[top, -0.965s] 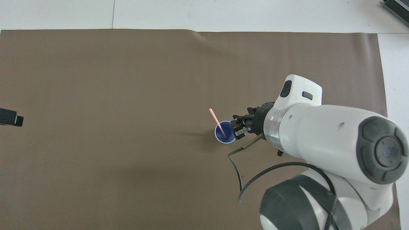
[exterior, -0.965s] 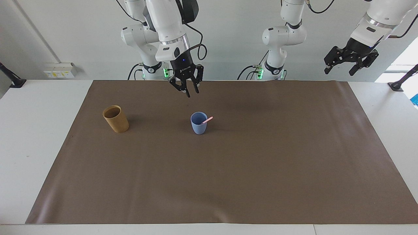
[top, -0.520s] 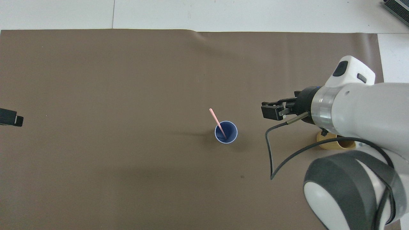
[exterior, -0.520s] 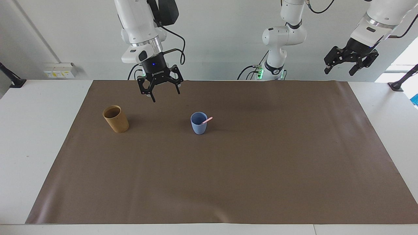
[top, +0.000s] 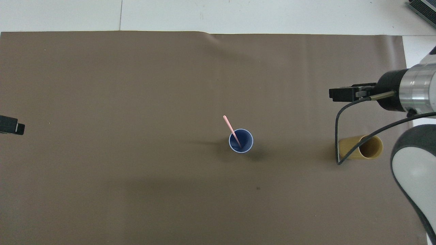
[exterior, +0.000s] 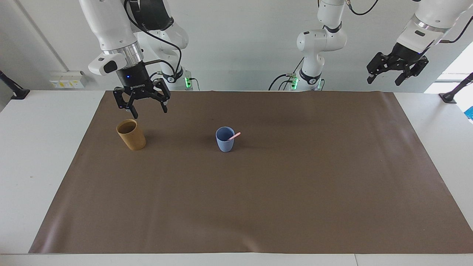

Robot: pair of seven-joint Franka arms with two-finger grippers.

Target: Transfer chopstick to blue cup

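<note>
Facing view: the thin pale pink chopstick (exterior: 234, 136) stands tilted in the small light-blue plastic cup (exterior: 225, 139) mid-way along the brown mat (exterior: 258, 192), its top leaning over the rim toward the left arm's end; the right gripper (exterior: 140, 108) hangs with fingers spread and empty, up in the air by the tan cylindrical cup (exterior: 131, 134) at the right arm's end, and the left gripper (exterior: 397, 72) waits raised off the left arm's end of the mat, fingers apart, holding nothing.

Overhead view: the same pink chopstick (top: 232, 131) rests in the light-blue cup (top: 241, 141), slanting up out of it away from the robots; the right gripper (top: 344, 94) is over bare mat just beside the tan cup (top: 361, 148), and only a dark tip of the left gripper (top: 12, 124) shows at the edge, so I can't tell its state here.
</note>
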